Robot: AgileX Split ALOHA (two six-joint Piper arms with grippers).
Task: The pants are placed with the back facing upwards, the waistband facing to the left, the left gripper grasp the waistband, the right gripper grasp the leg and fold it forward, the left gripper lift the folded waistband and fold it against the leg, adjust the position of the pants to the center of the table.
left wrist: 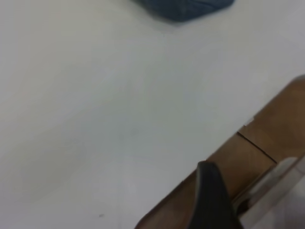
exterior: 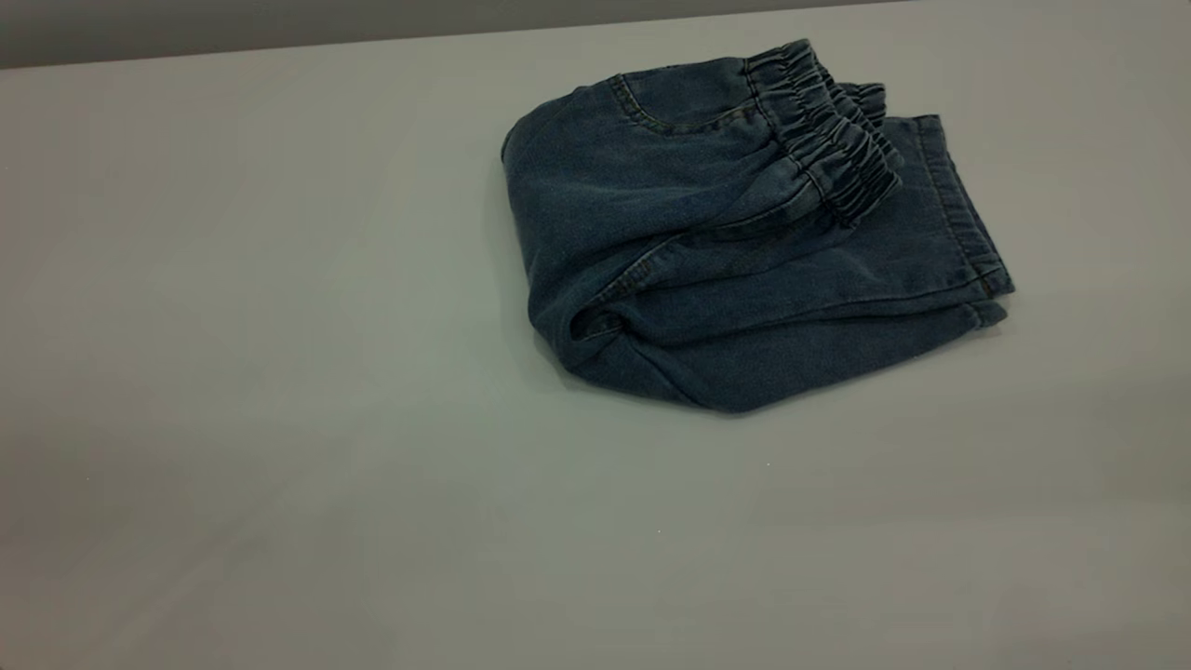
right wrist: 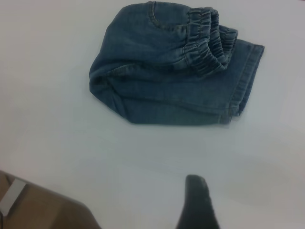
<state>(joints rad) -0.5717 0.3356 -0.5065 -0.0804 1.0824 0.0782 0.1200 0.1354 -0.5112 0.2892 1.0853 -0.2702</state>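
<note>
Plain grey table (exterior: pixel 279 419), pants (exterior: pixel 735 242) already folded, sitting upper right of the exterior frame, waistband (exterior: pixel 828 130) lying over the leg (exterior: pixel 930 233). We see only a fingertip of the left gripper (left wrist: pixel 212 195) and of the right gripper (right wrist: pixel 198 202), both well apart from the denim; opening can't be told. Bundle's long axis runs left-right; we judge centring remains, right arm nearer.

Only one dark fingertip of the left gripper (left wrist: pixel 212 198) and of the right gripper (right wrist: pixel 198 205) enters each wrist view, the shorts (left wrist: pixel 183 8) are cut off by the left wrist view's edge, and folding hides their lower layers.
</note>
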